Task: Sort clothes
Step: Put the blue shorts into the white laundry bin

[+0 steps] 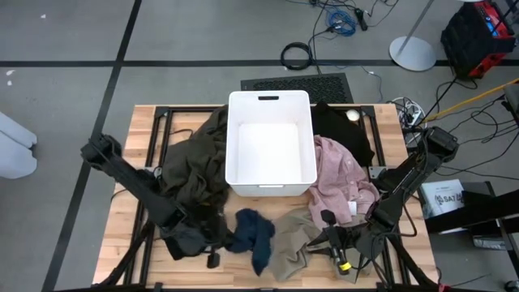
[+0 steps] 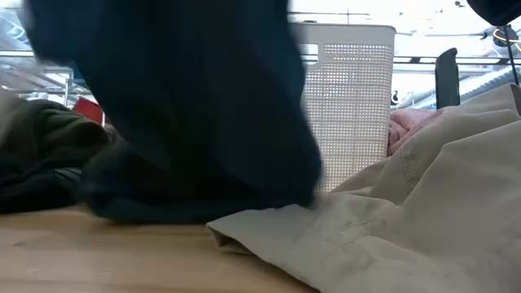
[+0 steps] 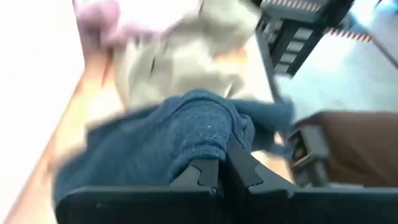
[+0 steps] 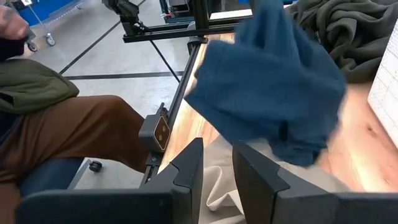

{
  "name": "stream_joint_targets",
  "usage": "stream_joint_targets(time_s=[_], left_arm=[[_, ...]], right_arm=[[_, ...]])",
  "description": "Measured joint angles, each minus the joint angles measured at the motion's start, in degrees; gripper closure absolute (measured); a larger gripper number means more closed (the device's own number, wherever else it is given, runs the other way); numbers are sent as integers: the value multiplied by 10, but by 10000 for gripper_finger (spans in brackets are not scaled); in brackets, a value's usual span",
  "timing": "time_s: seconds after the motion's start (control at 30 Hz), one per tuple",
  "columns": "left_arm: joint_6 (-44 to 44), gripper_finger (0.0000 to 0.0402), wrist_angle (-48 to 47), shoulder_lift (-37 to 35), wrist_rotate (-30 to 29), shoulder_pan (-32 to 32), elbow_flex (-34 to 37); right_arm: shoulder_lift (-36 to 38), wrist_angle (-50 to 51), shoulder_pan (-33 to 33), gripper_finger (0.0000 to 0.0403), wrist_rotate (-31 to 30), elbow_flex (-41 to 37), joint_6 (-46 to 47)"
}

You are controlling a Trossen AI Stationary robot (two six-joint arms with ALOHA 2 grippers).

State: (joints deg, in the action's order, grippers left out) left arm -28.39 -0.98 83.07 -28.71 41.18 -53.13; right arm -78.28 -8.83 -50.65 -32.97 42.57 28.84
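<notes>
Navy garment (image 3: 186, 134) in left end effector (image 3: 222, 171)

Wooden table (image 1: 122, 243) under clothes (image 1: 195, 170) and bin (image 1: 271, 144)

Left tool (image 3: 224, 171) seen with fingers (image 3: 202, 174) pressed together, fold of navy blue garment (image 3: 186, 134) pinched between them. Garment draped over fingertips, spread toward 9 o'clock. Khaki garment (image 3: 180, 53) lying beyond it at 12 o'clock on wooden table (image 3: 74, 118). Pale pink garment (image 3: 118, 18) at 11 o'clock, touching khaki. Black frame (image 3: 292, 37) at 1 o'clock. Person's brown trouser leg (image 3: 354, 146) at 3 o'clock.
</notes>
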Motion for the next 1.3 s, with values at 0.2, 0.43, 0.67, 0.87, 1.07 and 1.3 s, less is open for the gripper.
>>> stream_joint_targets(time_s=[0.2, 0.43, 0.67, 0.87, 1.07, 1.3], left_arm=[[50, 398, 7, -26, -68, 38, -33], [78, 398, 4, -34, -132, 66, -72], [94, 398, 5, -34, -137, 63, -101], [77, 399, 2, -34, -118, 43, -101], [49, 399, 0, -26, -105, 30, -101], [47, 399, 2, -14, -82, 23, -101]], right_arm=[[10, -1, -8, 328, 3, 0, 19], [15, -54, -12, 328, 3, 0, -17], [-6, -277, 1, 328, -1, 0, -224], [-38, -377, 47, 323, -1, 2, -318], [-106, -323, 89, 270, -1, 87, -353], [-202, -55, 118, 204, -47, 294, -355]])
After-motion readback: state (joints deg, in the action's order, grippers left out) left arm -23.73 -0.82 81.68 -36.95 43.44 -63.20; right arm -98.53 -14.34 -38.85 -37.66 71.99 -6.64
